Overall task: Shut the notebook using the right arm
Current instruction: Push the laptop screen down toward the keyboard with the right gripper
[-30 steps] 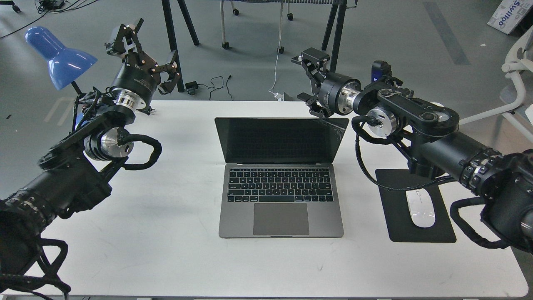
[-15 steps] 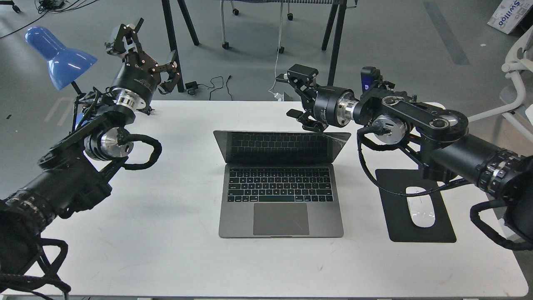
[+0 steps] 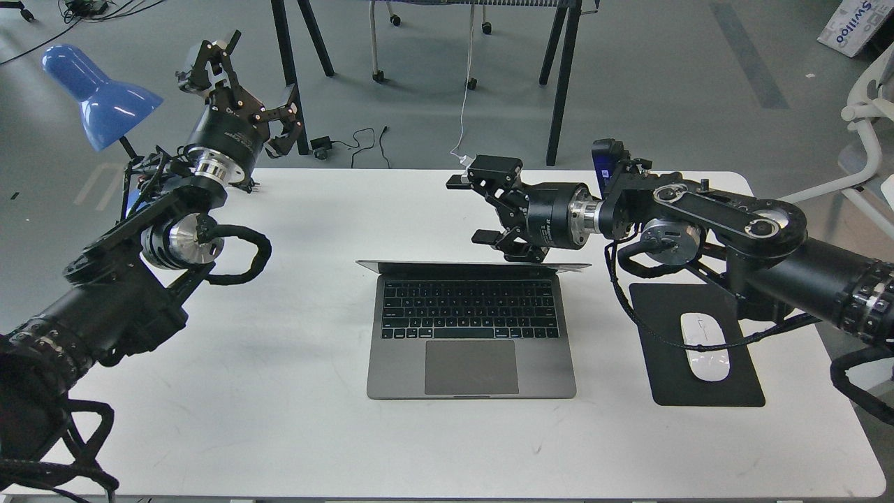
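The notebook [image 3: 472, 335], a space-grey laptop with a black keyboard, lies in the middle of the white table [image 3: 279, 419]. Its lid [image 3: 433, 265] is nearly upright so that I see it edge-on as a thin line above the keys; the screen is hidden. My right arm [image 3: 698, 216] reaches in from the right. My right gripper [image 3: 469, 209] is open and empty, right behind the right half of the lid's top edge, its lower part resting on or just over that edge. My left gripper [image 3: 248, 77] is open and empty, raised at the far left by the lamp.
A black mousepad [image 3: 733, 391] with a white mouse [image 3: 705, 347] lies right of the notebook, under my right arm. A blue desk lamp [image 3: 98, 91] stands at the back left corner. Table legs and cables are on the floor behind the table.
My right gripper has moved left, toward me and down, pushing the lid from leaning back to nearly upright, edge-on to me. The left arm has not moved.
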Controlling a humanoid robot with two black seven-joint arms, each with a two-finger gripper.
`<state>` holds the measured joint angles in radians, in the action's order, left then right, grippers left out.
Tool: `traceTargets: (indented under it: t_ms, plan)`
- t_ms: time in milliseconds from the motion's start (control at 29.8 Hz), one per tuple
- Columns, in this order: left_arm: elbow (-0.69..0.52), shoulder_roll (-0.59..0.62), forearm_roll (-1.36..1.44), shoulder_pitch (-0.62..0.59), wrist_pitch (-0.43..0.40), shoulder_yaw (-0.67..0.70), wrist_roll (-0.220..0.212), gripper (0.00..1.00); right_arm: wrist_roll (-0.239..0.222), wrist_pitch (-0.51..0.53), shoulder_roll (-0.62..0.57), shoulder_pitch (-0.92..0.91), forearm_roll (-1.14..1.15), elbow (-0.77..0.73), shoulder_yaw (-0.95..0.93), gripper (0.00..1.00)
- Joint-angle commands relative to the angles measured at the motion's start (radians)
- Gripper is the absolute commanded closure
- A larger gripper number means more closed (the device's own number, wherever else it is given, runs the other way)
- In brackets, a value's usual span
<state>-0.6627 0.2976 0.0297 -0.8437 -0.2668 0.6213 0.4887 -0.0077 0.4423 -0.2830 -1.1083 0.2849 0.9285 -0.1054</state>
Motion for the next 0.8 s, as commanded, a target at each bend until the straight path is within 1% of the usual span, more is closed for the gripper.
traceTargets:
  t_ms: [0, 402, 536, 771]
  plan:
    - [0.000, 0.000, -0.001, 0.000, 0.000, 0.000, 0.000, 0.00, 0.000, 0.001, -0.001, 0.002, 0.000, 0.007, 0.041, 0.00]
    - [0.002, -0.002, -0.001, 0.000, 0.000, -0.002, 0.000, 0.00, -0.001, -0.011, 0.002, 0.024, 0.000, 0.007, 0.194, 0.00]
    - [0.000, -0.002, -0.001, 0.000, 0.000, -0.002, 0.000, 0.00, -0.001, -0.020, 0.010, 0.045, 0.019, 0.003, 0.220, 0.00]
    - [0.002, -0.002, -0.001, 0.000, 0.000, -0.002, 0.000, 0.00, -0.015, -0.040, 0.010, 0.076, 0.026, -0.007, 0.225, 0.00]
